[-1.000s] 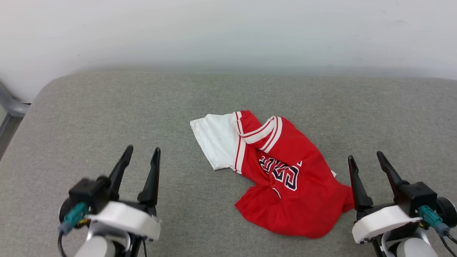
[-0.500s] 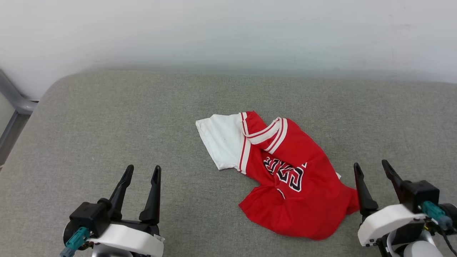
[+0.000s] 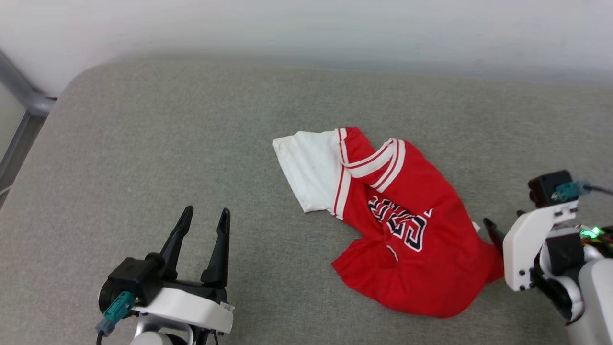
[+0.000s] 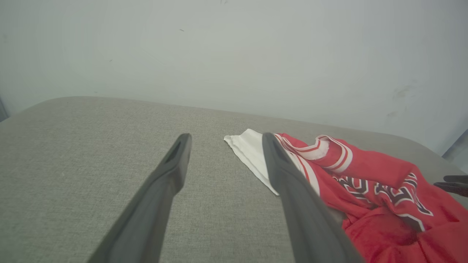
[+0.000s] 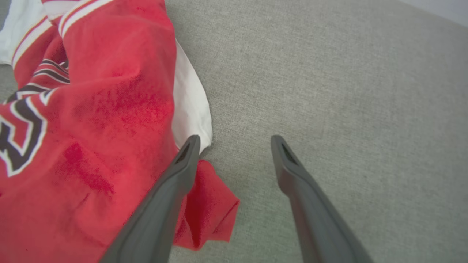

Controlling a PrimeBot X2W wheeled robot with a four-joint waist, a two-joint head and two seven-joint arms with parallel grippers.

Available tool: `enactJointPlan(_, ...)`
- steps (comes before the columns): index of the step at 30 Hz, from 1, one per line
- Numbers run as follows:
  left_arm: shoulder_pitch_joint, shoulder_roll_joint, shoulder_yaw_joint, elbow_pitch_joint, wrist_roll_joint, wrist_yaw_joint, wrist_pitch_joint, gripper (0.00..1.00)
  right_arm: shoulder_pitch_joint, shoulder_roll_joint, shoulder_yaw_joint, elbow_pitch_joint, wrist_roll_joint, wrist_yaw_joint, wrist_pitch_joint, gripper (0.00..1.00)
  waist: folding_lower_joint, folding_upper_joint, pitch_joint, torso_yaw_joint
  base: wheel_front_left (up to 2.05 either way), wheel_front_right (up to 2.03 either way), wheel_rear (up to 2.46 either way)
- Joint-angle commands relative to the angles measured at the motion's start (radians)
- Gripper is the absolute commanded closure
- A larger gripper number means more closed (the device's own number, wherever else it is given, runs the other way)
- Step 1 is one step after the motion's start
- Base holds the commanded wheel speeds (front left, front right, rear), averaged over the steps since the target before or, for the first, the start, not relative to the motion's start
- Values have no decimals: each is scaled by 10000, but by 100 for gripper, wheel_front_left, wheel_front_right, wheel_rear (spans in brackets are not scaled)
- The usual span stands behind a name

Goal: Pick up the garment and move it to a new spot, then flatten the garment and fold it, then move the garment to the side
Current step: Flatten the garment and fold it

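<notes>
- left gripper (image 3: 207,211), lower left of the head view: two long, tapering black fingers on a black block, with a rounded white shell (image 3: 184,309) beneath
- teal connector (image 3: 115,311) with a dark cable beside it
- right gripper (image 5: 236,138): dark grey fingers (a recessed slot near each tip)
- lower right of the head view: white bracket (image 3: 531,244) with small dark screws, teal plug (image 3: 565,190), green light (image 3: 591,233)

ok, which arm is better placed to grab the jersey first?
Right, probably. The right gripper is open, one finger at the edge of the garment; the left gripper, also open, sits apart from it over the bare grey surface.
</notes>
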Motion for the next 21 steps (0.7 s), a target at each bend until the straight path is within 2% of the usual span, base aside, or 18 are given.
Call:
enactJointPlan(1, -161, -44, -16, 24, 80, -50, -26, 0, -210, -128, 122, -15, 218, -12, 220, 0, -1, 0, 249, 213, 0, 0, 0)
enactJointPlan(7, -492, -234, -65, 76, 150, -120, -26, 0, -816, -884, 804, 302, 805, -11, 1272, 0, -1, 0, 848, 669, 0, 0, 0)
enactJointPlan(17, -846, -395, -87, 251, 217, -147, -26, 0, -1057, -1503, 2251, 1305, 1133, -3, 1212, 0, -1, 0, 1409, 1368, 0, 0, 0)
enactJointPlan(18, -851, -407, -83, 259, 215, -149, -26, 0, -1049, -1563, 2387, 1442, 1105, 5, 1188, 44, -1, 0, 1409, 1392, 0, 0, 0)
enactJointPlan(19, -848, -413, -103, 269, 214, -151, -26, 0, -1027, -1596, 2484, 1567, 1063, 5, 1114, 100, -1, 0, 1397, 1406, 0, 0, 0)
enactJointPlan(21, -785, -372, -69, 303, 200, -153, -26, 0, -1003, -1637, 2528, 1788, 1066, -3, 911, 100, -1, 0, 1307, 1378, 0, 0, 0)
